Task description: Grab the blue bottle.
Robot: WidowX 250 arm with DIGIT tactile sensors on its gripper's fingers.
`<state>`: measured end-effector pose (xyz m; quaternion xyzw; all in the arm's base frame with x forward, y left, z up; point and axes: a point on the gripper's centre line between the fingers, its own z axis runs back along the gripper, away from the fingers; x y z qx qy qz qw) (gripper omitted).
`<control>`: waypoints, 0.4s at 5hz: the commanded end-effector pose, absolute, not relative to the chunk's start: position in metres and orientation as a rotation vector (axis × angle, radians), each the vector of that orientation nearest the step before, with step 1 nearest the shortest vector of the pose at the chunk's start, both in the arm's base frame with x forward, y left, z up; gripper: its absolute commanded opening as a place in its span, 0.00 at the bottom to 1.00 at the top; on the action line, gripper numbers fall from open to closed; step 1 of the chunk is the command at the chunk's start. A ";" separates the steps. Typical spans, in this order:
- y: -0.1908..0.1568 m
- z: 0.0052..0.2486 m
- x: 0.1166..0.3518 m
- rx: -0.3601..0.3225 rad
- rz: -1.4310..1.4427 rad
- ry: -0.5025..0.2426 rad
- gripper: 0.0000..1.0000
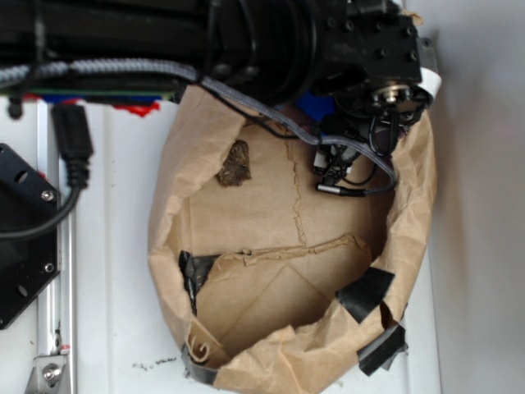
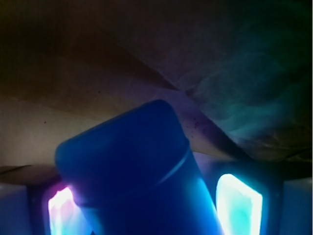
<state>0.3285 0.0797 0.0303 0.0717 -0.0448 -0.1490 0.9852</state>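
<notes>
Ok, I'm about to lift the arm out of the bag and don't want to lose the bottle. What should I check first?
1. The blue bottle sits between the gripper pads: ok, a glowing pad shows on each side.
2. Pads pressing on the bottle: cannot tell; the left one meets it, the right does too, low in the view.
3. Bottle centred in the grasp: ok, its body fills the space between the pads.
4. Clear path upward: cannot tell; the paper bag wall hangs close over the bottle in the wrist view.
5. Cables clear of the bag rim: cannot tell.
</notes>
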 end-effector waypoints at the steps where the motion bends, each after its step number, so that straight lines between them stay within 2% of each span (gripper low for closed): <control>1: 0.073 0.051 0.335 0.159 -0.327 -0.155 0.00; 2: 0.066 0.072 0.323 0.123 -0.293 -0.157 0.00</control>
